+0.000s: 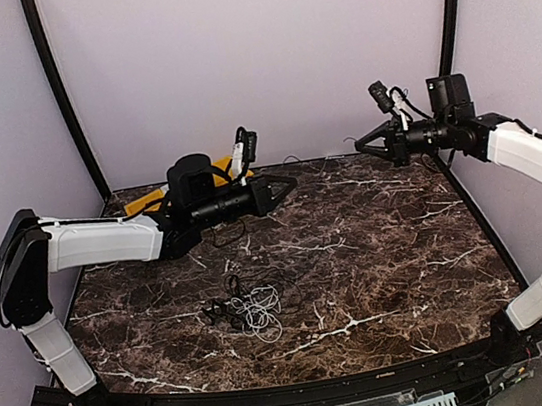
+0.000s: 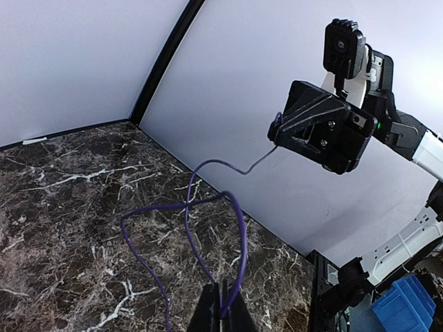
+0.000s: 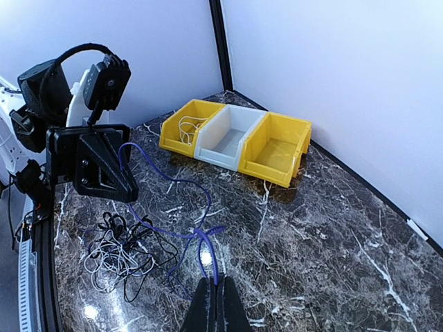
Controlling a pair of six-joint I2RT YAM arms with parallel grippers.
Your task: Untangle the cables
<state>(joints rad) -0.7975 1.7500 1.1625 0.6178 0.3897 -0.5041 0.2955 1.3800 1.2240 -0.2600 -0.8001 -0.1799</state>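
Both jaws are pinched shut on one purple cable (image 2: 241, 232). In the top view I see my left gripper (image 1: 291, 183) at centre and my right gripper (image 1: 359, 142) upper right. The other cables (image 1: 253, 311) lie tangled on the table (image 1: 388, 247), lower centre.

The left arm (image 1: 95, 243) stretches level toward the right, the left hand (image 1: 287, 187) clamped shut with its fingers pressed together. Opposite, the right arm (image 1: 537, 155) rises from its base and bends inward, the right hand (image 1: 360, 142) likewise closed. The two tips face each other, raised and apart.
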